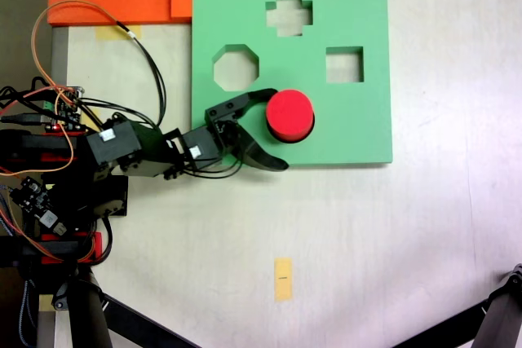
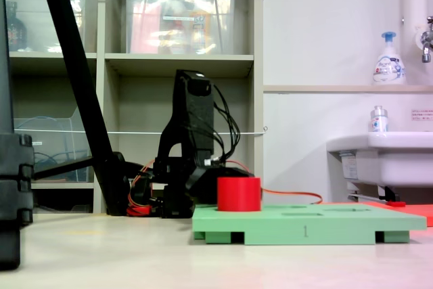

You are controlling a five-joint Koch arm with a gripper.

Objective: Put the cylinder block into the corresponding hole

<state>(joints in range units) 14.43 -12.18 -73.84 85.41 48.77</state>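
There, smooth red cylinder block (image 1: 290,115)

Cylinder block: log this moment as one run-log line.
gripper: open, fingers either side of cylinder block | block: standing on green board, upright | round hole: hidden | seated: cannot tell

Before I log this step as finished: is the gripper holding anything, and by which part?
Nothing is held. The gripper is open, its jaws apart beside the red cylinder block, which stands on the green foam board.
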